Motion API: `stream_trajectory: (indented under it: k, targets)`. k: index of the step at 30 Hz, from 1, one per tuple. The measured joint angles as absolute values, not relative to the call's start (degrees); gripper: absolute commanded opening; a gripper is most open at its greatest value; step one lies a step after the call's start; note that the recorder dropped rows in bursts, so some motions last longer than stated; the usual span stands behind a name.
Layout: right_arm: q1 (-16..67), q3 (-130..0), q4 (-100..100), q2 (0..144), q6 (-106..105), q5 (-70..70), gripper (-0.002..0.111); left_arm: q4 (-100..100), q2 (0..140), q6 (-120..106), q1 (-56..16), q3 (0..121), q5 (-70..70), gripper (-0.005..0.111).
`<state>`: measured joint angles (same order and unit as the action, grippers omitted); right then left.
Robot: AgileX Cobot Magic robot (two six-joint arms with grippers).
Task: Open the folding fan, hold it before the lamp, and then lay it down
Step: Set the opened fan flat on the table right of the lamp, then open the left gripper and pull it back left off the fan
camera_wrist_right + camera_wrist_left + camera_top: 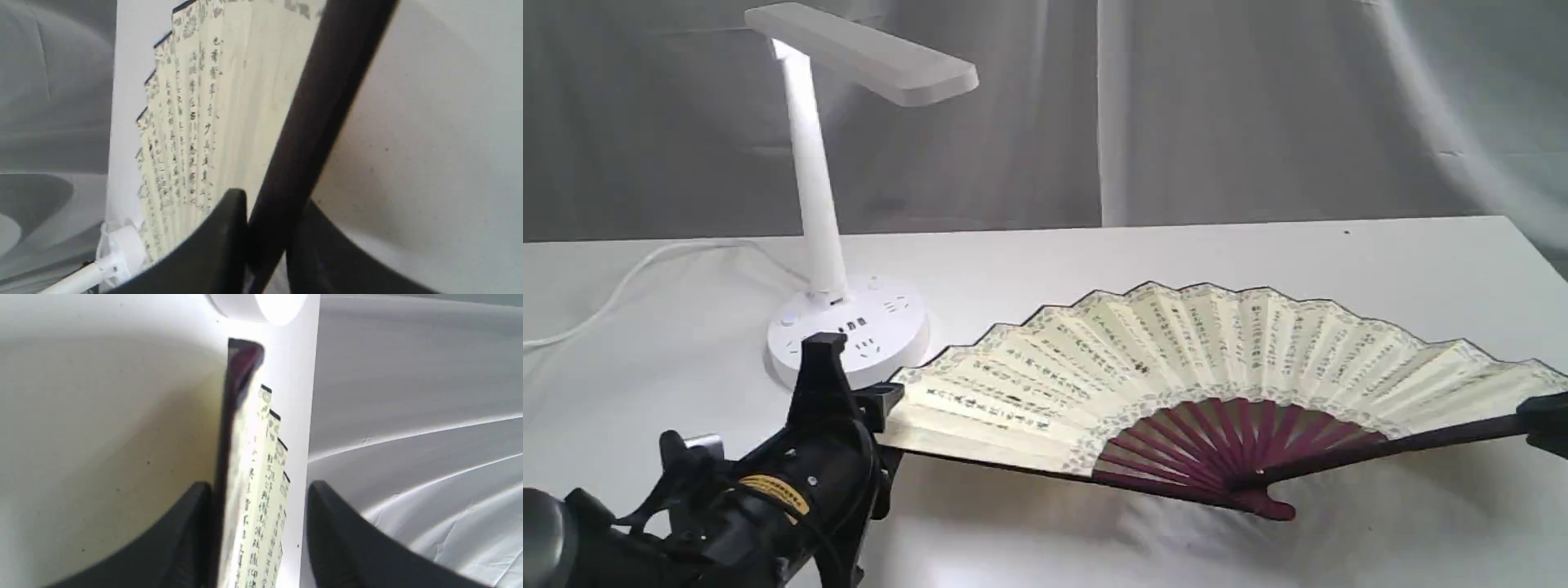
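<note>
Beside lamp [814,171], folding fan [1176,343] spread, left claw [257,486] parted round one edge, right claw [269,200] pinching other

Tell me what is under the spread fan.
Only the white table, shadowed along the near edge, shows below the folding fan. The patch directly beneath the pleated paper is covered and cannot be checked.

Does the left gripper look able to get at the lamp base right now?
Probably yes: the left gripper is open beside the base, with only the fan end between its jaws.
</note>
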<state>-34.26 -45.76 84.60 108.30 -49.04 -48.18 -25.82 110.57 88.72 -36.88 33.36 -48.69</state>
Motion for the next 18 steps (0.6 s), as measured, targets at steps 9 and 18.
stream_trajectory:
  k: [9,18]
  targets:
    - [-34.26,-45.76,85.1,108.4,-54.78,-45.08,0.057,-23.22,110.57,80.98,-34.28,33.36,-48.69,0.044]
    - [-34.26,-45.85,85.83,108.4,-58.66,-44.67,0.066,-5.36,110.57,79.89,-27.37,33.36,-50.63,0.044]
